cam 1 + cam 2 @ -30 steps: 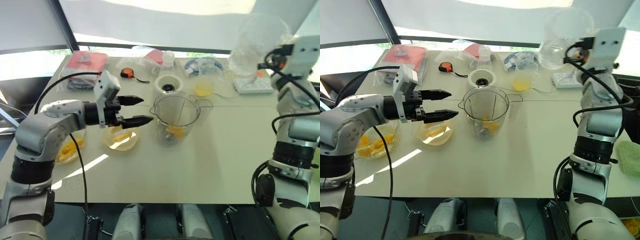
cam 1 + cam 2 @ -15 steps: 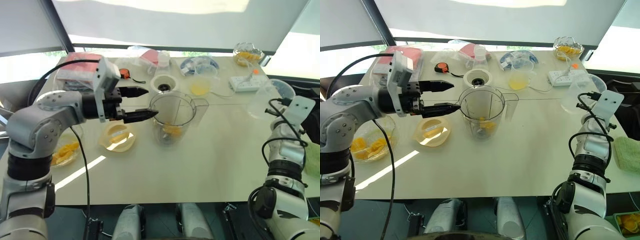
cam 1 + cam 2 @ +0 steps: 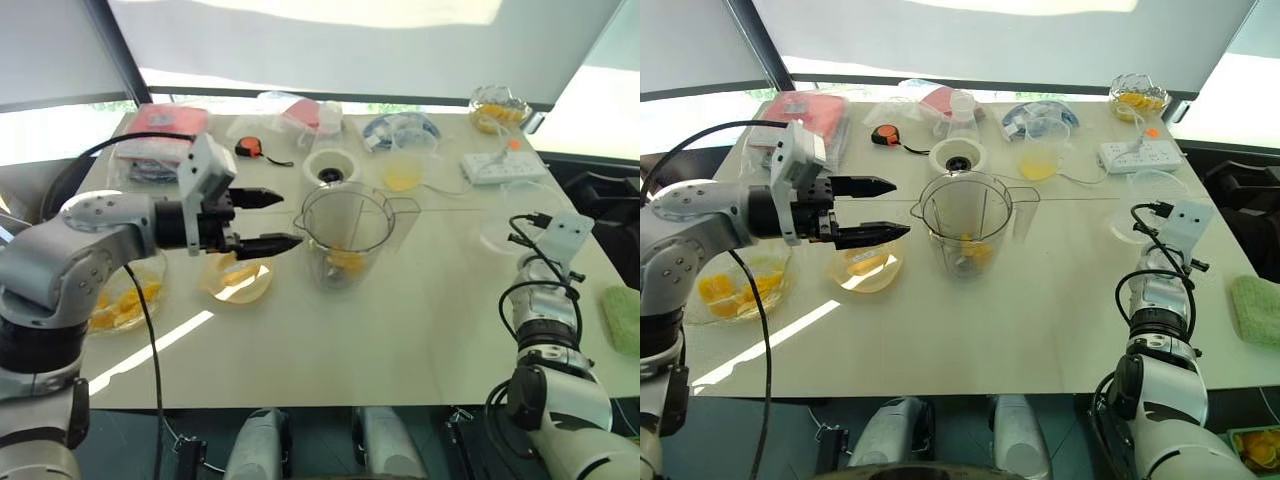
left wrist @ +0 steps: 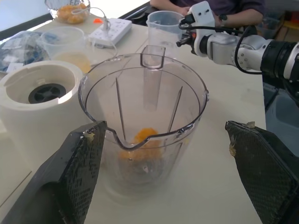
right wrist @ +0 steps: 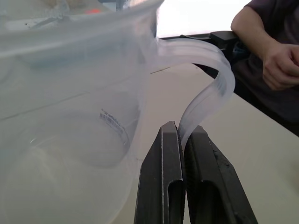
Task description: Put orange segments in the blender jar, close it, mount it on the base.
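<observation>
Sitting mid-counter point(image 3: 1040, 330), the blender jar point(image 3: 965, 222) has a few orange segments point(image 4: 142, 137) at its bottom, with the white base point(image 3: 958, 157) just behind it. The cream counter is cluttered along the far edge, under a bright window with blinds. Left pincer point(image 3: 890, 208) hovers spread wide beside the jar, above a glass bowl point(image 3: 867, 268). Right pincer point(image 5: 182, 140) is pressed together on the handle of a clear measuring jug point(image 5: 70, 93) at the right edge. A person's hand point(image 5: 280, 63) rests nearby.

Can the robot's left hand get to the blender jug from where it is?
Probably yes. The left gripper hangs open beside the blender jar, at about rim height, with only bare table between them. The jar stands upright with orange segments at its bottom.
</observation>
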Robot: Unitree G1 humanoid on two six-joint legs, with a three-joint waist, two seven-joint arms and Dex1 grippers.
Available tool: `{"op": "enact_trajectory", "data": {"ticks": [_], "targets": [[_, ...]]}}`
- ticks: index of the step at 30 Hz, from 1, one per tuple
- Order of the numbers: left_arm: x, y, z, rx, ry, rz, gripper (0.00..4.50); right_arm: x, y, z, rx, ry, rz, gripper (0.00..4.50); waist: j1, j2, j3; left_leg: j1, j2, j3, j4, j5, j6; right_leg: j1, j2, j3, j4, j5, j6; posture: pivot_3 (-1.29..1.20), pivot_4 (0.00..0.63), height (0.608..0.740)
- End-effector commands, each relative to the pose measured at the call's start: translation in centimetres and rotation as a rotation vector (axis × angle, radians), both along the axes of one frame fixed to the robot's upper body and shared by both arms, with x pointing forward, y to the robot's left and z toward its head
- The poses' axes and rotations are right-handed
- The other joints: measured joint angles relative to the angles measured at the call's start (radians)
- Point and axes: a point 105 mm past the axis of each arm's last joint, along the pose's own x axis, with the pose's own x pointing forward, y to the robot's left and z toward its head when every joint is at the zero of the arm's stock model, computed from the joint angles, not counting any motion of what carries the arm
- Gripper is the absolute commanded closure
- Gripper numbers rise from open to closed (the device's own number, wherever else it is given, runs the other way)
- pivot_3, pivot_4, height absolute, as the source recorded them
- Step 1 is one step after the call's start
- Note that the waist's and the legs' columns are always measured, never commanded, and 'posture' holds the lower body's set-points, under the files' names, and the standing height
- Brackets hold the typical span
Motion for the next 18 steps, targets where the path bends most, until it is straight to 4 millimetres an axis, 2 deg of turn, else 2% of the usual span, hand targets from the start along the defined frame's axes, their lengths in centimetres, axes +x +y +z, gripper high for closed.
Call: {"op": "enact_trajectory", "data": {"ticks": [1, 3, 9, 10, 18], "targets": [[-0.5, -0.5, 0.8, 0.009, -0.059, -0.022, 0.27, 0.2, 0.3, 0.3, 0.000, -0.036, -0.009, 4.18, -0.001, 0.000, 0.000, 0.000, 0.000, 0.000, 0.000, 0.000, 0.000, 0.000, 0.000, 0.000, 0.000, 0.000, 0.000, 0.00, 0.150, 0.740], [-0.6, -0.5, 0.8, 0.011, -0.060, -0.023, 0.27, -0.1, 0.4, -0.3, 0.013, -0.019, -0.018, 3.61, -0.001, 0.000, 0.000, 0.000, 0.000, 0.000, 0.000, 0.000, 0.000, 0.000, 0.000, 0.000, 0.000, 0.000, 0.000, 0.00, 0.150, 0.740], [-0.7, -0.7, 0.9, 0.016, -0.065, -0.028, 0.27, -0.9, 0.0, -1.4, 0.012, 0.024, -0.059, 0.36, -0.001, 0.000, 0.000, 0.000, 0.000, 0.000, 0.000, 0.000, 0.000, 0.000, 0.000, 0.000, 0.000, 0.000, 0.000, 0.00, 0.150, 0.740], [-0.7, -0.7, 0.9, 0.015, -0.065, -0.029, 0.27, -1.1, -0.1, -1.5, 0.013, 0.027, -0.063, 0.04, -0.001, 0.000, 0.000, 0.000, 0.000, 0.000, 0.000, 0.000, 0.000, 0.000, 0.000, 0.000, 0.000, 0.000, 0.000, 0.00, 0.150, 0.740], [-0.5, -0.8, 0.6, 0.009, -0.058, -0.026, 0.27, -2.7, 0.5, -1.3, -0.051, 0.023, -0.045, 0.04, 0.002, 0.000, 0.000, 0.000, 0.000, -0.001, 0.000, 0.000, 0.000, 0.000, 0.000, 0.000, 0.000, 0.000, 0.000, 0.00, 0.150, 0.740]]}}
